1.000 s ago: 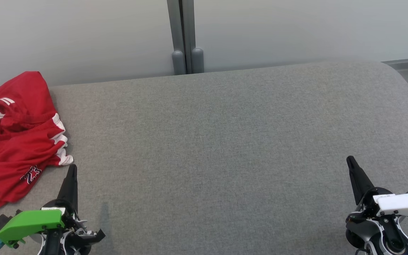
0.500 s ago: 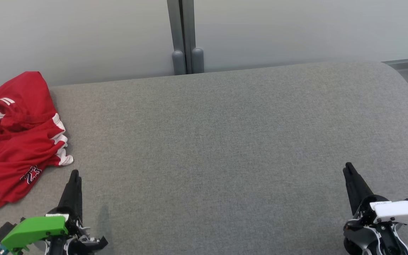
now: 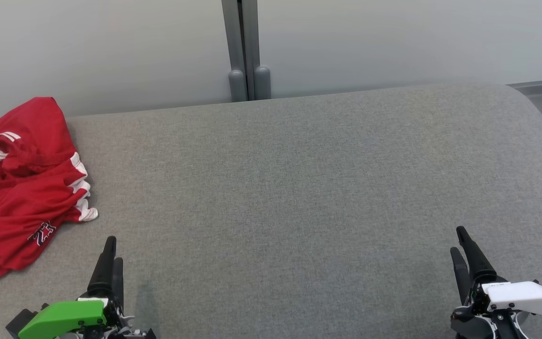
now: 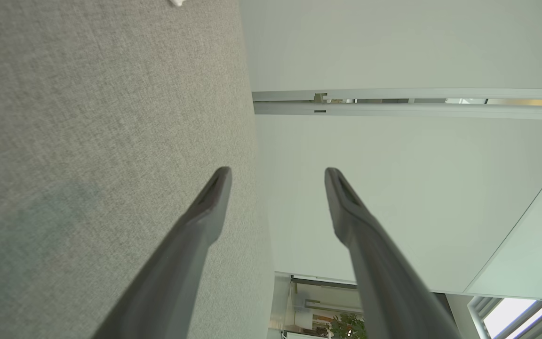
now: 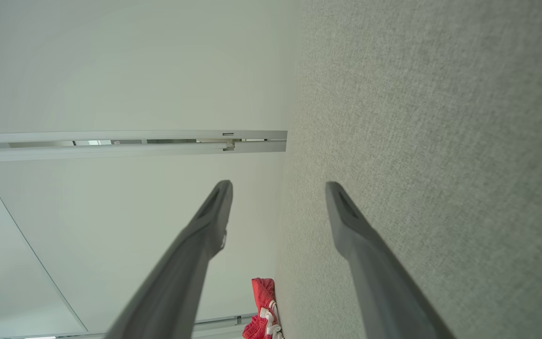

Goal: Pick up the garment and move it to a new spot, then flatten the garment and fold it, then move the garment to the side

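Both pincers have drawn back toward the bottom of the head view since a second ago, and each has gone from pressed together to spread. The garment (image 3: 21, 197) lies where it lay.

It sits at the far left of the table (image 3: 299, 188), near the back edge, with its left part cut off by the edge of the head view. It is a red shirt, crumpled into a loose heap with deep folds. White stripes run along a bunched edge on its right side, ending in a small white tip that points toward the table's middle. More short white stripes show near its top left, and dark lettering edged in white sits low on the heap. What the lettering says cannot be told.

The left pincer (image 3: 113, 249) is just beside the garment's near right corner and apart from it, its fingers pointing up the head view. In the left wrist view the left pincer (image 4: 278, 172) stands spread with nothing between its fingers, one finger over the grey cloth of the table and the other against the pale wall (image 4: 393, 47).

Behind the table's middle a grey post (image 3: 245, 47) divides the wall.

The right pincer (image 3: 457, 240) is at the lower right, well apart from the garment, over bare table. In the right wrist view the right pincer (image 5: 279, 184) is also spread and holds nothing, and the garment (image 5: 261, 306) shows as a small red and white shape far off at the table's edge.
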Controlling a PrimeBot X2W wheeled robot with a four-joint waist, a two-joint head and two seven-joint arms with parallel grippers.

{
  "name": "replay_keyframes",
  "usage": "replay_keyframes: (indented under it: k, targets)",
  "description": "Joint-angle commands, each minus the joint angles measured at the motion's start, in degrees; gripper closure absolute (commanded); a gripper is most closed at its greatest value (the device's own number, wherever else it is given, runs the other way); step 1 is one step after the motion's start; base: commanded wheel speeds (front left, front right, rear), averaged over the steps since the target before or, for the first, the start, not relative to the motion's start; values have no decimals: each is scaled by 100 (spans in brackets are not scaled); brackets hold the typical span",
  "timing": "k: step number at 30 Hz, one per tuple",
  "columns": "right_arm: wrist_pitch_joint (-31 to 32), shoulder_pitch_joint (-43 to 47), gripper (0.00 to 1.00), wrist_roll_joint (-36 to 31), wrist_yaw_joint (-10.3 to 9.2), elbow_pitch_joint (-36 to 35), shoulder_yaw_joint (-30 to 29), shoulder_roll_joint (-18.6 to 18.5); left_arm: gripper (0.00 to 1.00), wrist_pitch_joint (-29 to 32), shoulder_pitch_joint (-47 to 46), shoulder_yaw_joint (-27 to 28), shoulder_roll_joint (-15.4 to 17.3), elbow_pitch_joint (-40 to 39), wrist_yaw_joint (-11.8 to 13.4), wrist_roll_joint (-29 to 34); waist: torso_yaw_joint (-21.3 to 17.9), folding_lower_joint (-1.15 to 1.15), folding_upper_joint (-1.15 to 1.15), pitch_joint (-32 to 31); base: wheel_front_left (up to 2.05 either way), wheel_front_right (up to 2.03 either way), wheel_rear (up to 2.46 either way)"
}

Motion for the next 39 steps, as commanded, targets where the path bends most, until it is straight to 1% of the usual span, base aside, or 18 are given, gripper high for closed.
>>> replay_keyframes:
  k: [1,4,8,16,24,25,26,34,39]
  targets:
    - [-75,-5,0,-108,0,-118,23,-47,0,-73,-18,-56,23,-132,-6,107,0,0,0,-5,0,0,0]
    - [-150,13,0,-274,1,-130,21,-51,0,-147,-1,-98,26,-161,-7,218,0,0,0,-15,0,0,0]
    - [-249,23,0,-658,1,-143,-37,-56,0,-246,12,-131,30,-207,-9,480,0,0,0,-26,0,0,0]
    - [-435,16,0,-1535,1,-235,-85,-65,0,-431,-16,-160,37,-320,5,1277,5,0,0,-45,0,0,0]
    - [-606,23,0,-2671,1,-493,-76,-72,0,-602,-10,-285,43,-556,92,2274,15,0,0,-58,0,0,0]
    - [-630,31,0,-2853,1,-537,-62,-73,0,-624,-6,-304,44,-584,115,2427,17,0,0,-60,0,0,0]
    - [-669,54,0,-3147,1,-605,-29,-74,0,-663,3,-358,45,-623,135,2741,20,0,0,-63,0,0,0]
    - [-825,143,0,-4195,2,-817,27,-81,0,-818,73,-543,51,-702,221,3841,20,0,0,-81,0,0,0]
    - [-916,180,0,-4759,2,-901,79,-85,0,-911,119,-623,54,-705,250,4401,14,0,0,-95,0,0,0]
